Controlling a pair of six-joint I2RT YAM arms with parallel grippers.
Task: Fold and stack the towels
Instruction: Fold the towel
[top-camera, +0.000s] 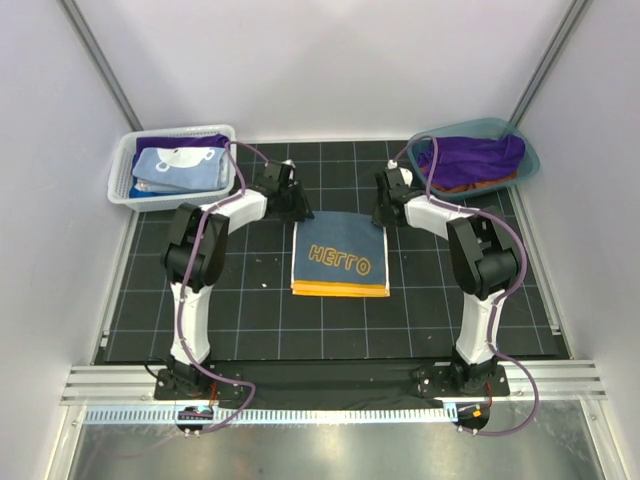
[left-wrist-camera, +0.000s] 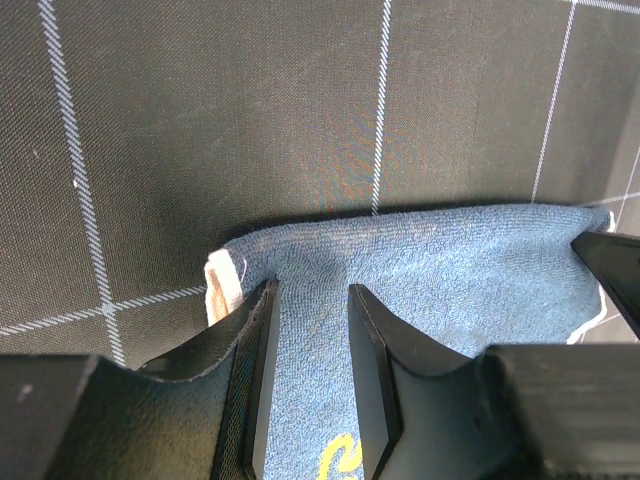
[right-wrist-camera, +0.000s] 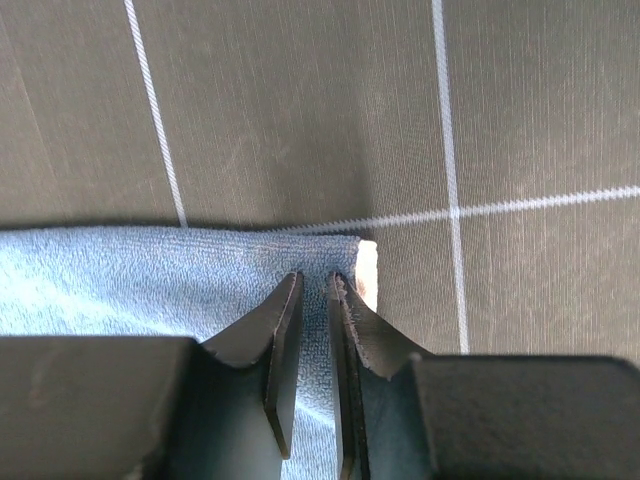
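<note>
**Both tools at the far corners of the navy towel**

At far left the basket (top-camera: 122, 178) sits off the desk (top-camera: 240, 310) corner, holding a blue towel (top-camera: 180, 165) with purple cloth under it. It is close behind my left elbow.

The left tool (left-wrist-camera: 310, 300) is down over the far-left corner of the navy towel (top-camera: 340, 258). Its fingers stand a modest gap apart with flat cloth showing between them, gripping nothing I can see. A white tag pokes out just left of them.

The navy towel lies folded mid-desk, orange edge nearest me and far edge fairly straight. There is bare grid beyond it and on both sides.

The right tool (right-wrist-camera: 315, 285) sits on the far-right corner, with only a thin slit between its fingers. I cannot tell whether cloth is pinched there.

At far right the tub (top-camera: 530, 160) holds a purple towel (top-camera: 470, 160), near the right arm, whose cable loops beside its rim.
</note>
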